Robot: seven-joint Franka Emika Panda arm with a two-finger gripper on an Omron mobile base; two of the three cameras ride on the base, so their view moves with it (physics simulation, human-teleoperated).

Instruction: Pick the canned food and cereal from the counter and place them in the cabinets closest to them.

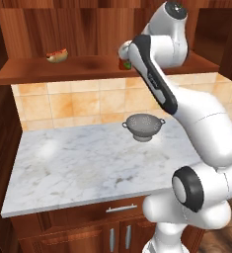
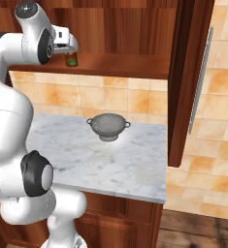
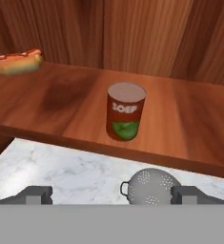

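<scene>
Held high by the raised arm, the hand [image 1: 125, 53] sits in the left base view at the front edge of the open shelf [image 1: 33, 71] of the cabinets [image 1: 48, 24], mostly covered by the forearm. A sliver of the canned food [image 1: 124, 64] peeks out beside it, standing on that shelf. From here I cannot tell whether the fingers touch it. A hot dog [image 1: 57, 55] lies well to the left on the same shelf, and the colander [image 1: 143, 126] stands on the worktop [image 1: 73, 163] below. No cereal box is in sight.

From the right base view, the hand [image 2: 66, 42] hangs just above and beside the can [image 2: 72, 59], which stands upright near the shelf's front lip. A tall cabinet door [image 2: 186, 82] stands open to the right, clear of the arm.

Looking along the hand view, the fingertips [image 3: 35, 194] stand wide apart at the bottom, with the can [image 3: 125, 111] upright ahead of them on the shelf, free and untouched. So the hand is empty and spread.

My judgement: the can's placement looks done, and this is the release or pull-back. Next comes a straight retreat without clipping the can, then finding the cereal, which likely means driving the base. The colander sits right under the retreat path.
</scene>
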